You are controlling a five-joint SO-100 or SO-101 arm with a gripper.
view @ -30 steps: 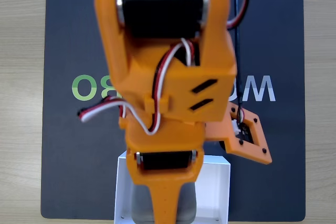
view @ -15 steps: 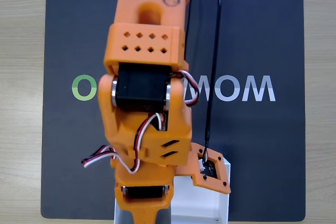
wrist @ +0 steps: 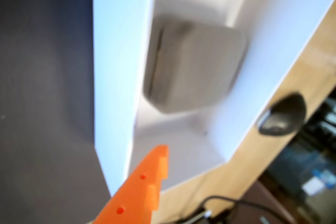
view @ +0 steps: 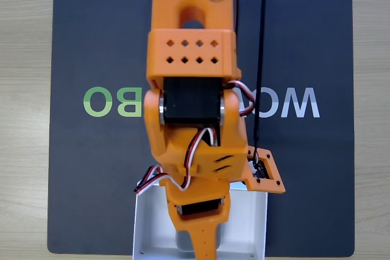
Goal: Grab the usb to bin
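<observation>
The bin (view: 149, 223) is a white shallow box at the mat's bottom edge in the fixed view, half covered by my orange arm. A sliver of the grey usb (view: 184, 242) shows inside it, left of my gripper (view: 206, 246). In the wrist view the usb (wrist: 194, 69) lies flat on the floor of the bin (wrist: 123, 51), blurred, touching nothing orange. One orange finger (wrist: 142, 187) pokes in from the bottom edge, well apart from the block and with nothing against it. The other finger is outside that frame.
The bin stands on a dark mat (view: 85, 168) with large letters, on a pale wooden table (view: 24, 114). A black cable (view: 261, 59) runs along the arm. In the wrist view, a dark computer mouse (wrist: 283, 115) lies on the wood beyond the bin.
My arm swung left over the bin, then back right, and its upper part now sits farther from the camera. The bin stayed put, and less of the grey block shows beside the finger.
</observation>
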